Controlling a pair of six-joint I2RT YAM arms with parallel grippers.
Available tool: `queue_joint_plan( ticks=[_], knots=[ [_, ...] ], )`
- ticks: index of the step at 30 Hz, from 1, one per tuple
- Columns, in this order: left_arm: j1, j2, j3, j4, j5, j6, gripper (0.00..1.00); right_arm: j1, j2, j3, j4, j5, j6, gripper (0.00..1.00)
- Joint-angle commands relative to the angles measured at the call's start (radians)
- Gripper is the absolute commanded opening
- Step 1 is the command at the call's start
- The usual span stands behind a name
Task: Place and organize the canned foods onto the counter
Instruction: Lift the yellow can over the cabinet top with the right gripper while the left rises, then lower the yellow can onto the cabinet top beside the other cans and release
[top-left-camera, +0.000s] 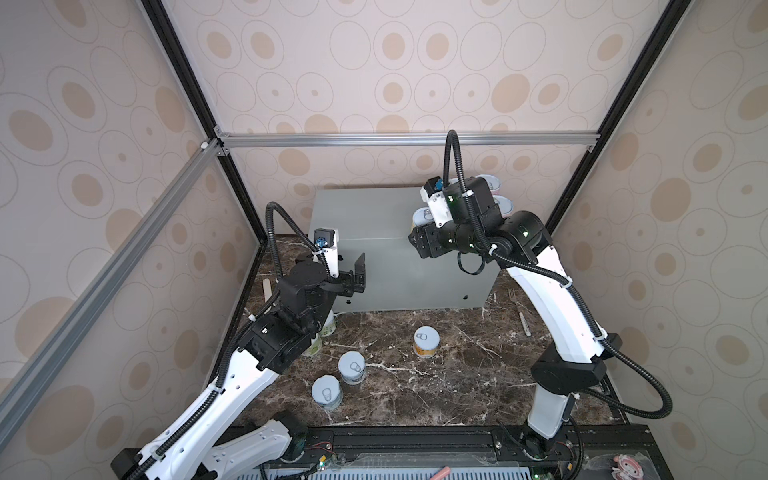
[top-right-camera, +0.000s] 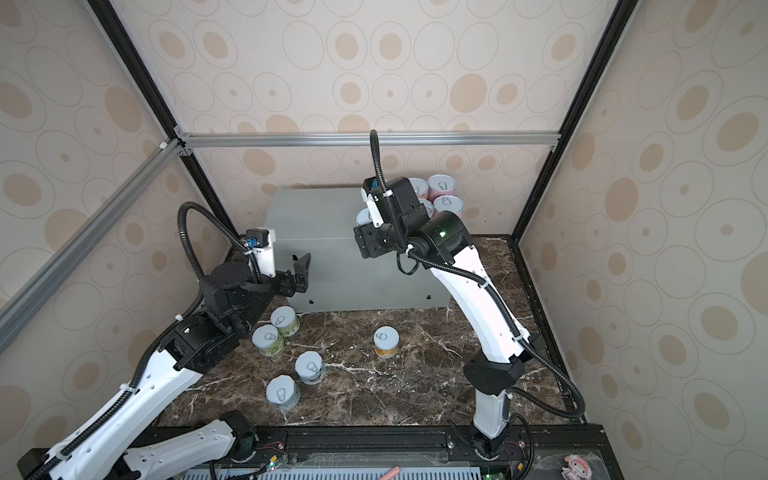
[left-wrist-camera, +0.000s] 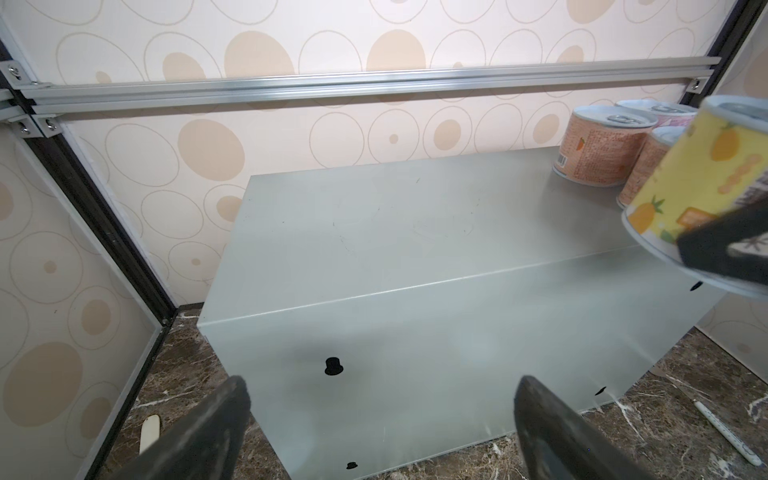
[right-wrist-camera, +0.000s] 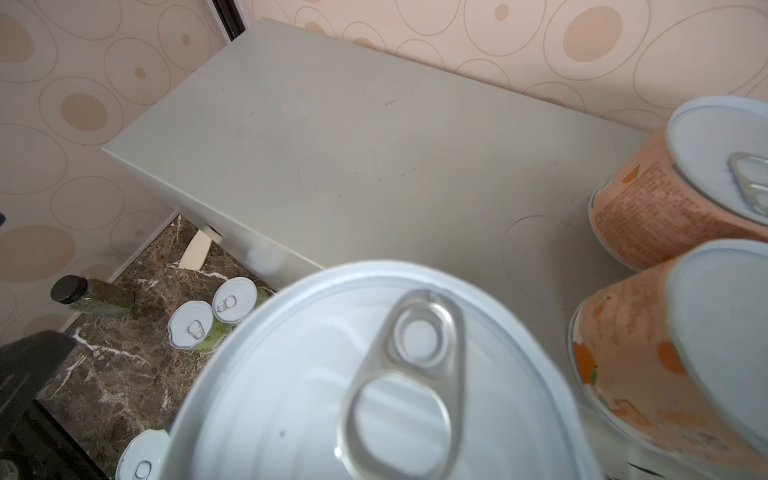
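At the right edge of the left wrist view, the yellow can (left-wrist-camera: 698, 174) hangs clear of the counter (left-wrist-camera: 415, 224). It is pinched at its sides by the right gripper (top-left-camera: 422, 235), whose jaws stand part-way closed around it. It hangs just beside the nearer of two orange cans (left-wrist-camera: 598, 145), near the counter's front edge.

Judging from that, a release from this height may let it topple or roll off the front. A sideways drift may knock the orange pair into the pink cans (top-right-camera: 442, 187) beside them.

Every lid in view shows an unbroken pull tab, so contents are hidden. The counter is a closed box, its inside unseen.

Lower in a top view, two green cans (top-right-camera: 284, 322), two blue cans (top-right-camera: 309, 368) and a second yellow can (top-right-camera: 386, 340) stand on the marble (top-right-camera: 415, 386). At the left, the left gripper (top-left-camera: 356, 276) hovers wide and empty before the counter's front.
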Motion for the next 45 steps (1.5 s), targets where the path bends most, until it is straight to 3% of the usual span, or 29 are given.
queue_joint_plan(
  ticks=[1,26,39,45],
  knots=[
    [0.011,0.006,0.021,0.062,0.018,0.018,0.99,-0.013,0.039,0.066,0.031,0.008,-0.027,0.62],
    [0.028,0.008,-0.053,0.102,0.071,0.011,0.99,-0.091,0.223,0.139,0.126,0.008,-0.026,0.65],
    [0.047,0.022,-0.068,0.118,0.117,-0.006,0.99,-0.113,0.265,0.163,0.137,0.005,-0.026,0.86],
    [0.061,0.027,-0.065,0.118,0.14,-0.016,0.99,-0.113,0.245,0.163,0.145,-0.003,-0.03,0.91]
  ],
)
